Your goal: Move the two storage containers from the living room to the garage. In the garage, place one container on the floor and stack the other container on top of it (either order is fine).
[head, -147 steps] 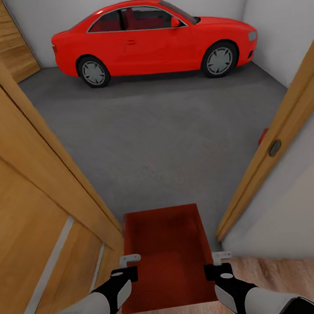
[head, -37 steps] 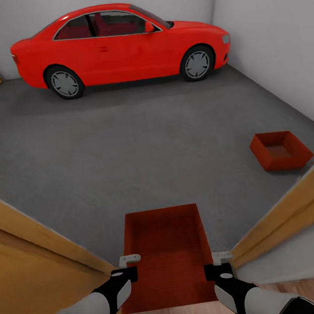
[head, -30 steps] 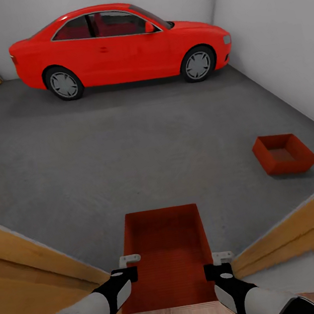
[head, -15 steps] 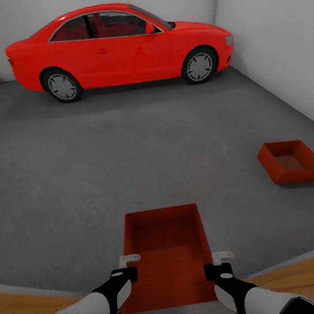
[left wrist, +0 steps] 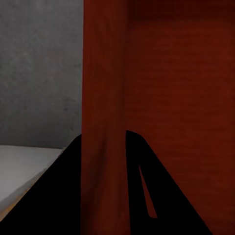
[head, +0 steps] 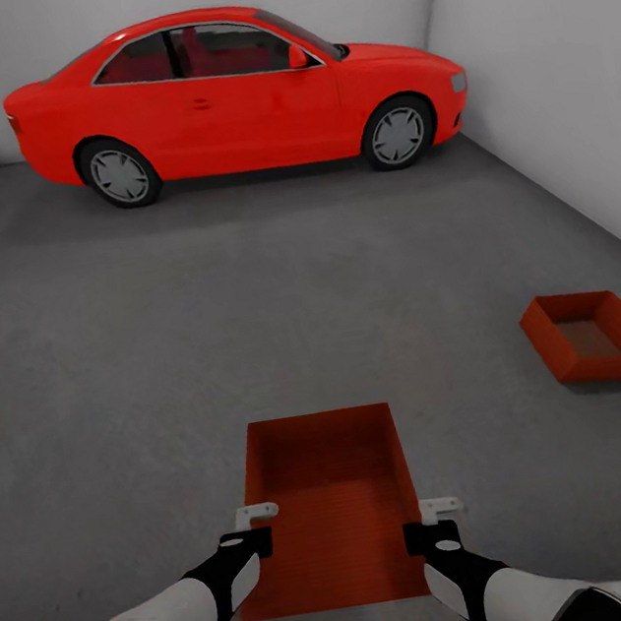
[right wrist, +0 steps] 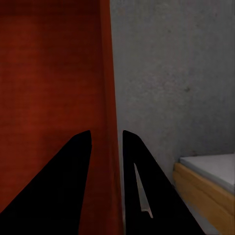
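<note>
Robot has rolled past the wooden door frame into the garage.
Both grippers, left gripper (head: 254, 520) and right gripper (head: 433, 514), clench the carried container (head: 327, 487) by its side walls; the other container (head: 593, 335) already sits on the floor (head: 251, 309) near the right wall, so stacking remains.

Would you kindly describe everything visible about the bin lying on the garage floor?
The floor bin is a red-orange, open-top rectangular tray with low, slightly flared walls, plastic-looking. It looks empty and sits upright and flat on the dark grey concrete floor, turned at a slight angle, near the white right wall. Nothing but the floor touches it; it lies ahead and to the right of the carried bin.
</note>
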Motion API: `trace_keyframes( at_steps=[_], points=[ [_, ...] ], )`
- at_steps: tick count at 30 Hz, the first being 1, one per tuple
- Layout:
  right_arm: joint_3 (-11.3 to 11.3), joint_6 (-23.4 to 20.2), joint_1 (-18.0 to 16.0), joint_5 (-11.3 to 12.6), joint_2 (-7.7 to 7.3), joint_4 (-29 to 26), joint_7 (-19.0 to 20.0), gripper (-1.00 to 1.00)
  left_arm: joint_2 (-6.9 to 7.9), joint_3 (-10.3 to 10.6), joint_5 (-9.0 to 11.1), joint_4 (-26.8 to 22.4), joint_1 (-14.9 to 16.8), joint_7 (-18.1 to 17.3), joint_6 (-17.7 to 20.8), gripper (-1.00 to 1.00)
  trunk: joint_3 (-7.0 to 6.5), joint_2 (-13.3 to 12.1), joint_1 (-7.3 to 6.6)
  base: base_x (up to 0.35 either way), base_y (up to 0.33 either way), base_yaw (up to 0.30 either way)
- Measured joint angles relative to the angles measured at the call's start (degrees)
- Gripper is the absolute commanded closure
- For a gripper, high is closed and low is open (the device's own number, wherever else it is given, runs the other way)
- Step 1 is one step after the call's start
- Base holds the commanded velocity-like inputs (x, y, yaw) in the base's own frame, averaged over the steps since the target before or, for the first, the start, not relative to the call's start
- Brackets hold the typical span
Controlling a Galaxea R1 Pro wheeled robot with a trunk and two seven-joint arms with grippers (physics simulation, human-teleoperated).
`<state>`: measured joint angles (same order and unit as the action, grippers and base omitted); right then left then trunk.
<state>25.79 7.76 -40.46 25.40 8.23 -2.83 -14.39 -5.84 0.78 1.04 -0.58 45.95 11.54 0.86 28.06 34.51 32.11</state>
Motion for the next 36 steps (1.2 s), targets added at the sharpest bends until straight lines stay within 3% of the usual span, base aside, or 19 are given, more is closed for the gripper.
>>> trace_keyframes(
  at_steps=[36],
  points=[
    [0.1,0.0,0.0,0.0,-0.04,-0.1,0.0,1.00,-0.02,0.0,0.0,0.0,0.0,0.0,-0.1,1.00,0.00,0.0,0.00,0.322,0.000,0.000]
  ],
)
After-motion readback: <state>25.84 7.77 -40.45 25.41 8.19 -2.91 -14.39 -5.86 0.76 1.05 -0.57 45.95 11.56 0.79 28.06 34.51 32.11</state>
